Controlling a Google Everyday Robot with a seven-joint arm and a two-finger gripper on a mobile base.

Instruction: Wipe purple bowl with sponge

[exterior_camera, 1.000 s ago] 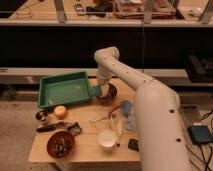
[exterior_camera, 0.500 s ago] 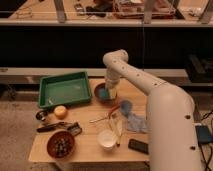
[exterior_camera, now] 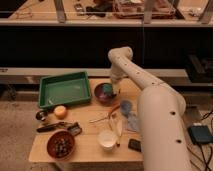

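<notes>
The gripper [exterior_camera: 113, 91], jaws together over the purple bowl [exterior_camera: 105, 94], seems to pinch the sponge [exterior_camera: 106, 90], which looks soft and light, squashing easily when held across its sides.

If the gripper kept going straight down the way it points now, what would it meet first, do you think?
The gripper, shut, hangs over the purple bowl with the sponge at its tip. Going on down, it would probably press the sponge into the bowl's inside first, though depth is unclear.

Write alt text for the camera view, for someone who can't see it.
A white robot arm reaches over a wooden table, its gripper shut on a sponge inside a purple bowl. A green tray sits left of it; a brown bowl and white cup stand nearer.
</notes>
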